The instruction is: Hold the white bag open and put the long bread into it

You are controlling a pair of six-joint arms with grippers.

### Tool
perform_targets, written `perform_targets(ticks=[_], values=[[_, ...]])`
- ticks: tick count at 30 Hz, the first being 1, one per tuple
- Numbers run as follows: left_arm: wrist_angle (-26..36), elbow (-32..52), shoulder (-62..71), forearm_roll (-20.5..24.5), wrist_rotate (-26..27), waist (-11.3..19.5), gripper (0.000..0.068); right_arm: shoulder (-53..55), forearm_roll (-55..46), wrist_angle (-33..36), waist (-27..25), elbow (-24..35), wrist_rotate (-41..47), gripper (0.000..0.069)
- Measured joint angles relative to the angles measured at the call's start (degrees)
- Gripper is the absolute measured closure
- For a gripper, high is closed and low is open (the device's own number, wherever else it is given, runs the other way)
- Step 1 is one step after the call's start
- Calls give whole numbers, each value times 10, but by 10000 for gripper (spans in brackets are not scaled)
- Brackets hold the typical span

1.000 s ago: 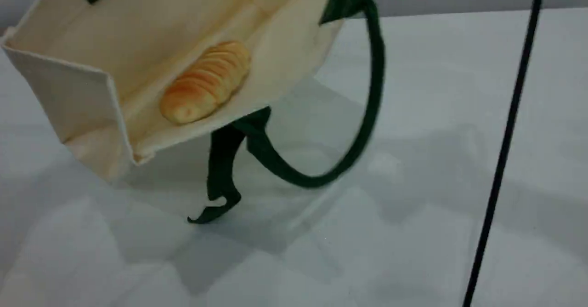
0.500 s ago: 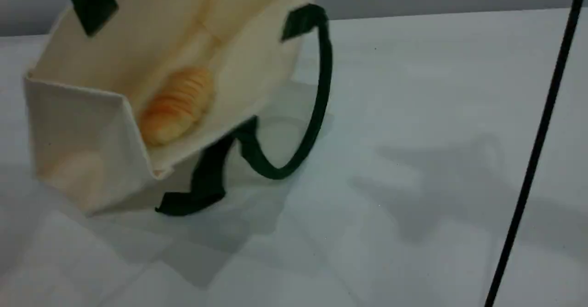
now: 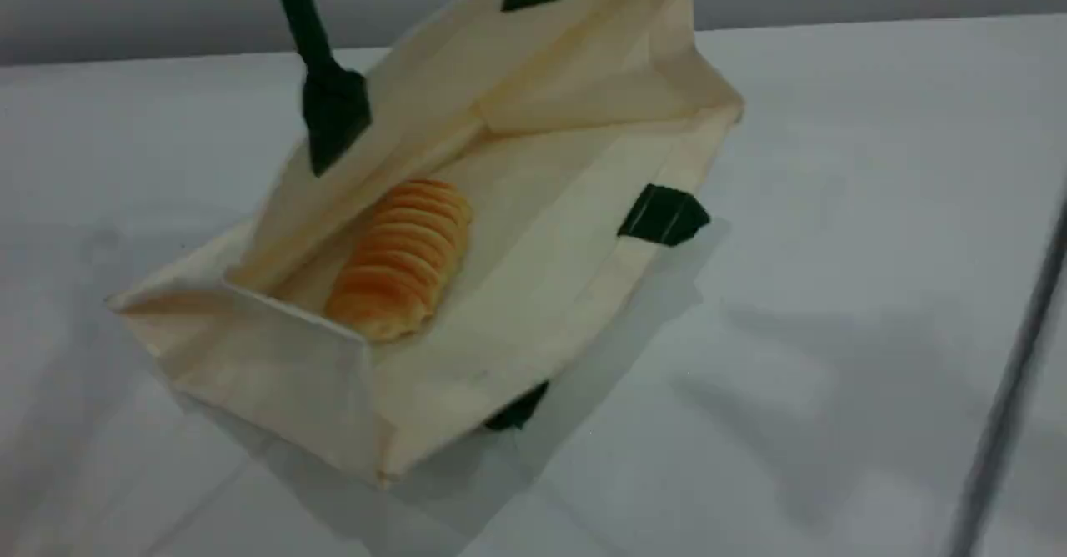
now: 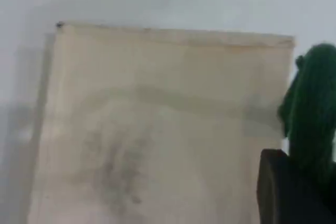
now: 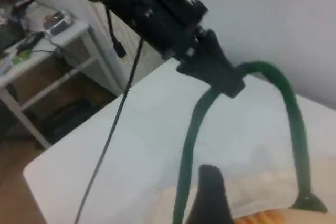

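Note:
The white bag (image 3: pixel 533 290) rests tilted on the table with its mouth open toward the camera. The long bread (image 3: pixel 400 261) lies inside on the lower wall. One dark green handle (image 3: pixel 313 32) runs up out of the scene view's top edge. In the right wrist view my left gripper (image 5: pixel 212 74) is shut on the top of that handle loop (image 5: pixel 286 93), above the bag. The left wrist view shows the bag's outer cloth (image 4: pixel 157 129) and the handle (image 4: pixel 315 108) beside my fingertip (image 4: pixel 283 192). My right gripper (image 5: pixel 210 198) hovers over the bag's rim, open and holding nothing.
The second handle lies partly under the bag, with a patch (image 3: pixel 663 215) showing on the right side. A blurred dark cable (image 3: pixel 1009 390) crosses the right edge. Beyond the table's edge stands a cluttered white side table (image 5: pixel 47 30).
The bag, which hung tilted in the air at the left, has swung right and settled onto the table. The loose handle is now tucked under it. The cable has shifted right.

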Motion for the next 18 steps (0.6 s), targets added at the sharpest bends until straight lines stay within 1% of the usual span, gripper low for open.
perform_targets(ticks=[2, 4, 6, 10, 12, 14, 18], values=[[6, 0, 9, 1, -1, 0, 563, -20, -31, 0, 0, 0, 25, 199], [6, 0, 15, 4, -1, 0, 524, -42, -56, 0, 0, 0, 53, 199], [8, 0, 16, 10, 0, 0, 468, -61, -83, 3, 0, 0, 81, 199], [21, 0, 16, 10, 25, 1, 341, -100, -133, 4, 0, 0, 124, 199], [21, 0, 16, 10, 26, 1, 294, -117, -153, 5, 0, 0, 143, 199], [22, 0, 16, 10, 26, 1, 262, -134, -168, 13, 0, 0, 162, 199], [23, 0, 16, 10, 26, 1, 248, -167, -223, 43, 0, 0, 199, 199]])
